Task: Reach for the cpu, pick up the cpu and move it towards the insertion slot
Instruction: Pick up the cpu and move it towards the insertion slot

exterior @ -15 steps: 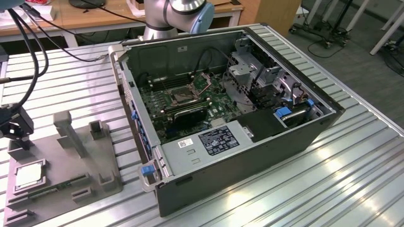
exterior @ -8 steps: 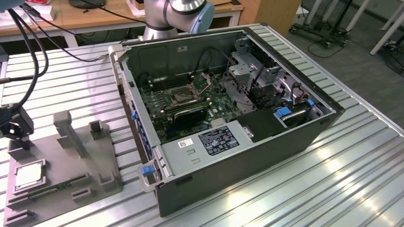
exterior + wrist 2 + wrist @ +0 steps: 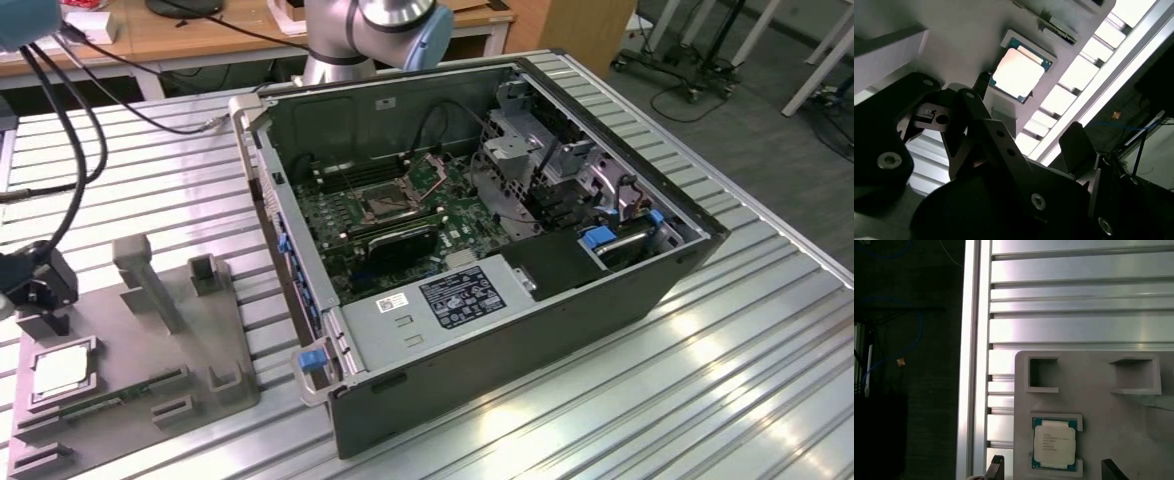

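One cpu (image 3: 63,372), lying flat in a square recess of one grey tray (image 3: 134,350) at the exterior view's left. One insertion slot (image 3: 384,205), well apart from it, inside one open computer case (image 3: 534,330). In the exterior view, case, slot and tray together; in the first wrist view, two dark fingertips (image 3: 996,466) flanking the cpu (image 3: 1054,444), a gap on each side. One gripper (image 3: 40,318), pointing down over the tray near the cpu, jaws spread, holding nothing.

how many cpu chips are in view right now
1. The cpu lies in a recess of the grey tray, at the exterior view's left; the computer case could hide others.
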`<state>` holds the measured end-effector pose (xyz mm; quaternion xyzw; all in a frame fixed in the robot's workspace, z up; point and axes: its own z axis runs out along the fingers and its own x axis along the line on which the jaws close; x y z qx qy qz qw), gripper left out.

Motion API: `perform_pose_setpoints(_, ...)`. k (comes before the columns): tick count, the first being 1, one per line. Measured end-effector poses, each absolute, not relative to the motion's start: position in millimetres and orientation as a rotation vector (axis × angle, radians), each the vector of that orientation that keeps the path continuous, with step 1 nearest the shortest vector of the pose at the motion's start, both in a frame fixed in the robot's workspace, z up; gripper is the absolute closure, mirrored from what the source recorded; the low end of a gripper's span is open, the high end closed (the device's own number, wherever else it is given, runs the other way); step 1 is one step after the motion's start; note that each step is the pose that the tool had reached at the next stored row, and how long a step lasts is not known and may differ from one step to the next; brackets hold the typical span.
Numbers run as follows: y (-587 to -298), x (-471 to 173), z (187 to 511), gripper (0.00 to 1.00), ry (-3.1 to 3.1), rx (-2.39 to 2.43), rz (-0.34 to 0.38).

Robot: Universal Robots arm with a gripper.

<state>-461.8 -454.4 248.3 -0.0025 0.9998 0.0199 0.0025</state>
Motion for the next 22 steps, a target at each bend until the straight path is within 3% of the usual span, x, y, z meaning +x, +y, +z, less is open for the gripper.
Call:
perform_pose_setpoints(20,-458,-462,242,0.17,3.136,-0.008,0.065)
perform_pose_setpoints(22,-458,-462,230,0.17,3.136,-0.008,0.065)
